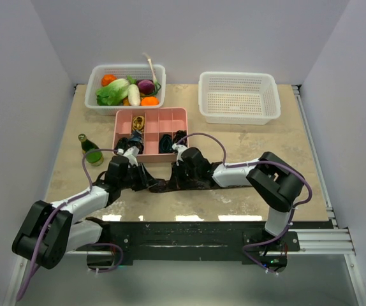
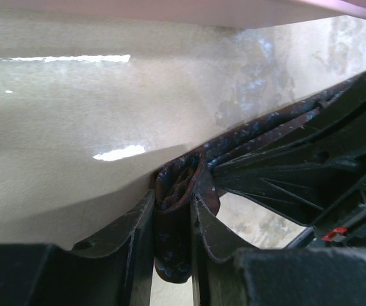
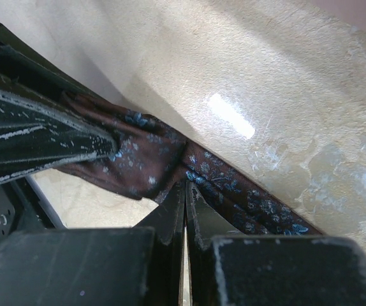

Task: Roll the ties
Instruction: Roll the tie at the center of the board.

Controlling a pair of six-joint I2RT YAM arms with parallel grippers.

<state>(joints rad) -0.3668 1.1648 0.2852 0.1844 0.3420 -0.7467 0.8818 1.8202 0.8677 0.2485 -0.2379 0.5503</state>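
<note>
Arm bases sit closest, both arms reaching onto the marble table (image 1: 266, 137). At the far edge stand a basket of vegetables (image 1: 100, 80) and a bare basket (image 1: 237, 75). Before them a pink tray (image 1: 183, 131) holds dark coils (image 1: 168, 143) in its near compartments. Just in front of the tray a maroon tie (image 1: 221, 185) lies flat. The left gripper (image 2: 176, 191) clamps the tie's rolled end upright between its fingers. The right gripper (image 3: 185, 188) has its fingers pressed together, tips at the tie's edge; whether cloth is pinched cannot be told. A green bottle (image 1: 92, 150) stands left of the tray.
</note>
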